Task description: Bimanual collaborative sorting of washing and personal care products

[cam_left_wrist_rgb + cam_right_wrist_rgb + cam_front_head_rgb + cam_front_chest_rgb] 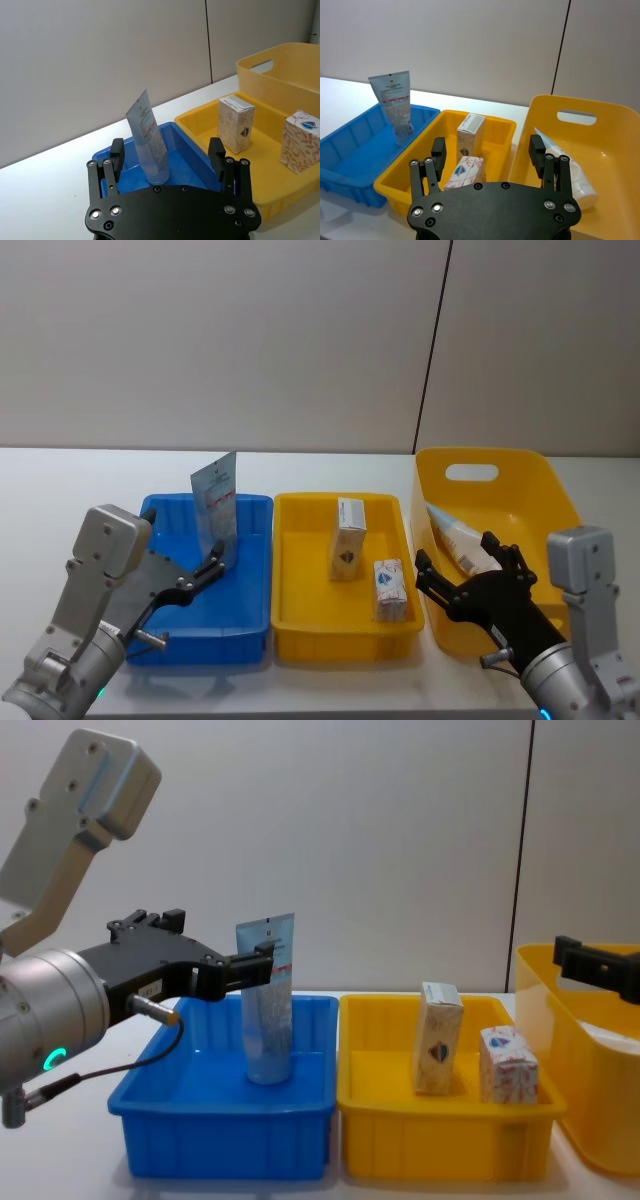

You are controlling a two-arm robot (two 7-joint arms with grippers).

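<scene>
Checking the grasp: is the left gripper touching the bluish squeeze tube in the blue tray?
Apart. Left wrist view: the left gripper, fingers open, flanks the bluish squeeze tube with a gap each side.

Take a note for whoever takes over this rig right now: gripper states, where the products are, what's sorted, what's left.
Left gripper: open, at the blue tray, just short of the upright tube, not gripping it.
Right gripper: open, over the near side of the yellow basket, holding nothing.
Products: the upright tube stands on its cap in the blue tray. The cream carton and small white carton stand in the yellow tray. A pale tube lies in the basket.
Done: all four sit in containers.
Left: probably the basket tube needs sorting; I cannot tell.
</scene>
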